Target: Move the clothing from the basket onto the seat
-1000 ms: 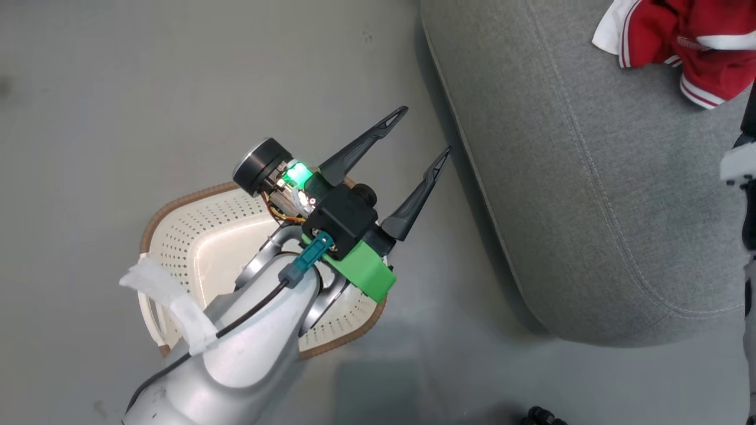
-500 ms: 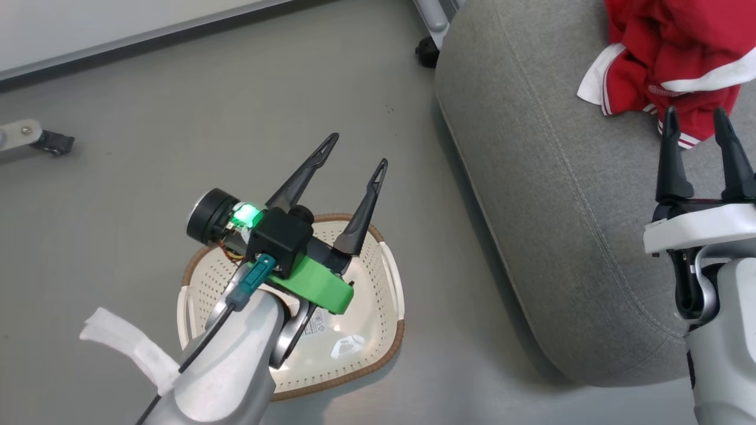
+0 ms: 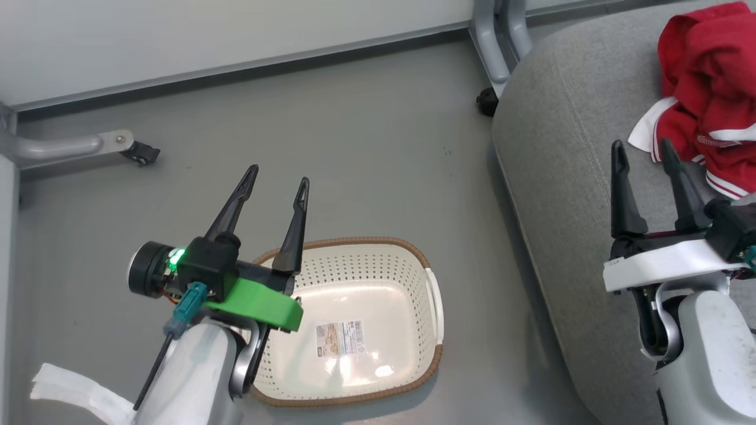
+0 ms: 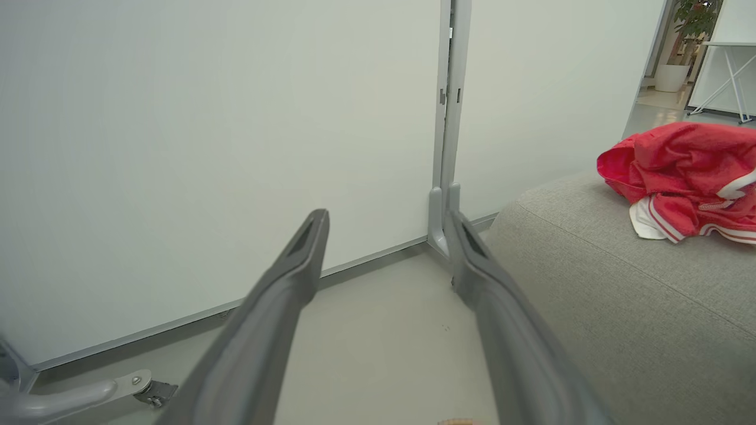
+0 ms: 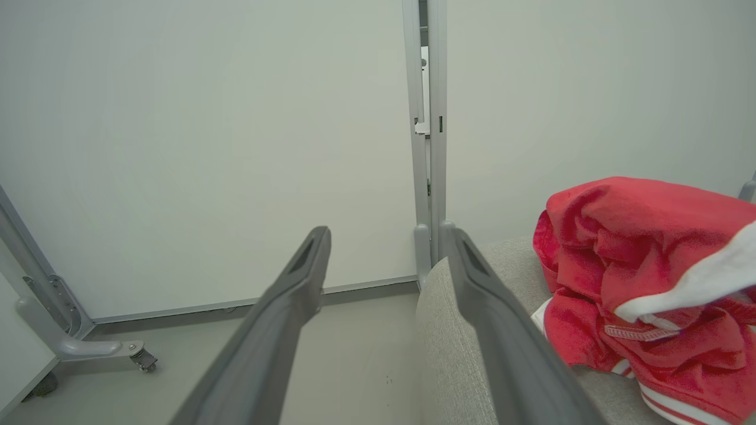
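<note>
Both the left end effector [image 3: 279, 175] and right end effector [image 3: 642, 144] stand spread, empty. Crumpled red clothing [image 3: 709, 88], partly cut off, lies on the woven grey seat [image 3: 561, 177]; the perforated plastic basket [image 3: 378, 260] is partly hidden.

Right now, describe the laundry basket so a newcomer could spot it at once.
Find the big grey seat on the right; the laundry basket stands on the floor just left of it. It alone is cream-white and perforated, with a brown rim and a label sticker on its bottom.

Grey floor [image 3: 354, 147], white wall panels [image 3: 177, 35], castered metal leg [image 3: 71, 144]
</note>
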Motion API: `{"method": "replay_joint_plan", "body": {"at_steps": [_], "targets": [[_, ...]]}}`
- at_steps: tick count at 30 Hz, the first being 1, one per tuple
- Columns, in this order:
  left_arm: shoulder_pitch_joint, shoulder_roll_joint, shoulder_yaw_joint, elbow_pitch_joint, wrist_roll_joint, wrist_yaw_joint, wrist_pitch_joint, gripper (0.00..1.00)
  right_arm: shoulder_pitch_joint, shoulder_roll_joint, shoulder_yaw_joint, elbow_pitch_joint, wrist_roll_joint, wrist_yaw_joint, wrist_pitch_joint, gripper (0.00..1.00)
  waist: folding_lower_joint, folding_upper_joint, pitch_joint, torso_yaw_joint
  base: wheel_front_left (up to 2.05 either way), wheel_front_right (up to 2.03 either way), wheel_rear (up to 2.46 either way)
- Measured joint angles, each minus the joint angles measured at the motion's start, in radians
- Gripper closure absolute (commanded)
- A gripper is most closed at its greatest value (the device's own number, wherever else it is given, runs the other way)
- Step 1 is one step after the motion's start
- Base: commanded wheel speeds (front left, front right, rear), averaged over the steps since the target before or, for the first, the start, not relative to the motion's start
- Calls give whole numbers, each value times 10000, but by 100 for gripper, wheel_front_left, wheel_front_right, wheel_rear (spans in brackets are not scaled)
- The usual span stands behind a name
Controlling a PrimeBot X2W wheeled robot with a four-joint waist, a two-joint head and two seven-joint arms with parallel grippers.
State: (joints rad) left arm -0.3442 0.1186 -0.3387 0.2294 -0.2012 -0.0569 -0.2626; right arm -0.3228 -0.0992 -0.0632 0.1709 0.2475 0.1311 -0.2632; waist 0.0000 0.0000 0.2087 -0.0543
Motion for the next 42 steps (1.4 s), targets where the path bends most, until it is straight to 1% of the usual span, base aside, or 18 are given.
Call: {"method": "replay_joint_plan", "body": {"at_steps": [4,11,18,28,42], "targets": [[450,-33,516,-15,86,0,0,0,351,130,265,-123,-56,0,0,0,0,0,-340,257,0,0,0],[1205,-138,1430,-155,151,2,2,0,1120,320,403,-439,-127,0,0,0,0,0,-912,580,0,0,0],[1824,-303,1994,-280,280,-4,0,0,1991,453,433,-702,-207,0,0,0,0,0,-1396,811,0,0,0],[2476,-458,2389,-290,460,-92,0,0,2961,495,493,-968,-169,0,0,0,0,0,-1866,1067,0,0,0],[2725,-564,2700,-280,663,-217,2,0,3171,499,593,-865,-100,0,0,0,0,0,-2058,1149,0,0,0]]}}
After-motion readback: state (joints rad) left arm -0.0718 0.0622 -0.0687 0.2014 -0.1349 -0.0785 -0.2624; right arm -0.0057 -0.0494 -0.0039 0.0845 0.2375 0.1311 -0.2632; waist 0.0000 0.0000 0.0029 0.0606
